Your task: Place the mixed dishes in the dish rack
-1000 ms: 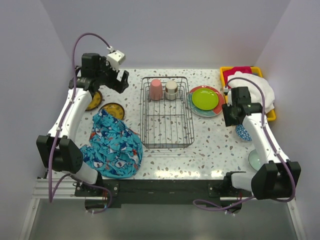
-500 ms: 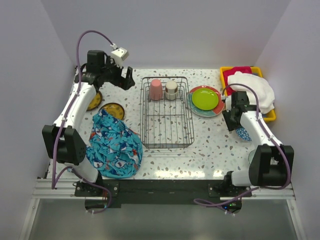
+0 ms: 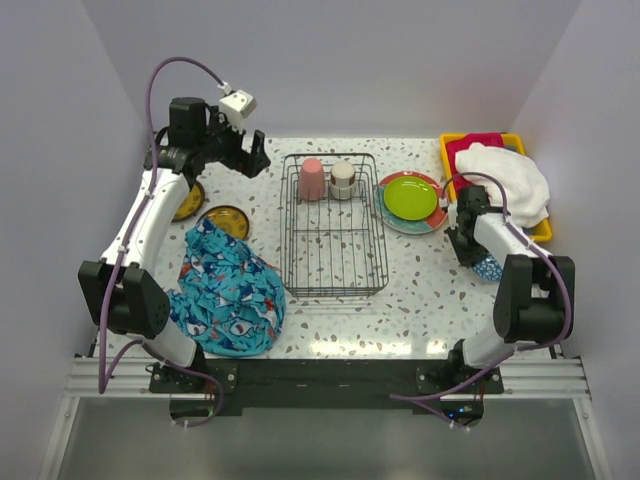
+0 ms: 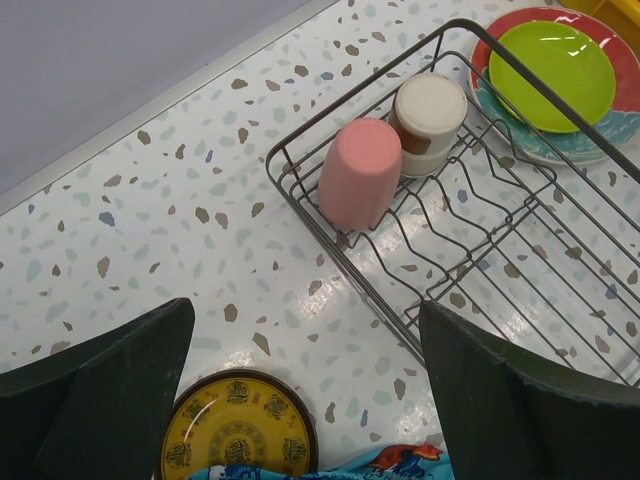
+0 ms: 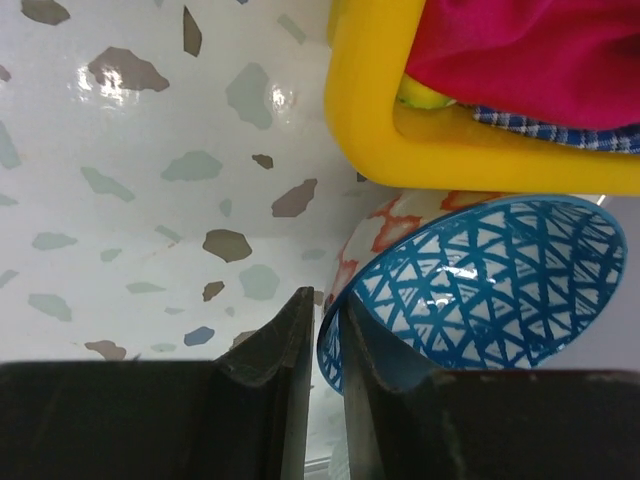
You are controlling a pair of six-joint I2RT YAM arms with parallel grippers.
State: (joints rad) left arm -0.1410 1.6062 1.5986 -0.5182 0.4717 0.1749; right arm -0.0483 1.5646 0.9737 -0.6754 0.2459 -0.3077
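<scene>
The dish rack (image 3: 335,250) (image 4: 480,250) stands mid-table with a pink cup (image 3: 312,179) (image 4: 358,172) and a cream cup (image 3: 343,180) (image 4: 428,120) upside down at its far end. To its right a lime-green plate (image 3: 411,196) (image 4: 556,60) lies on a teal-and-red plate (image 3: 392,218). Two yellow-olive plates (image 3: 224,219) (image 3: 190,200) lie left of the rack. My left gripper (image 3: 255,158) (image 4: 305,320) hovers open above the table, left of the rack. My right gripper (image 3: 470,250) (image 5: 322,310) is shut on the rim of the blue patterned bowl (image 3: 487,267) (image 5: 490,280), one finger inside, one outside.
A blue patterned cloth (image 3: 225,290) is bunched at the near left, partly over a yellow-olive plate. A yellow tray (image 3: 450,150) (image 5: 380,110) with a white cloth (image 3: 510,180) and a red cloth (image 5: 530,50) sits at the far right, right beside the bowl.
My right gripper has come down onto the bowl and its jaws have narrowed around the rim. The left gripper has shifted slightly right at the back and stays open.
</scene>
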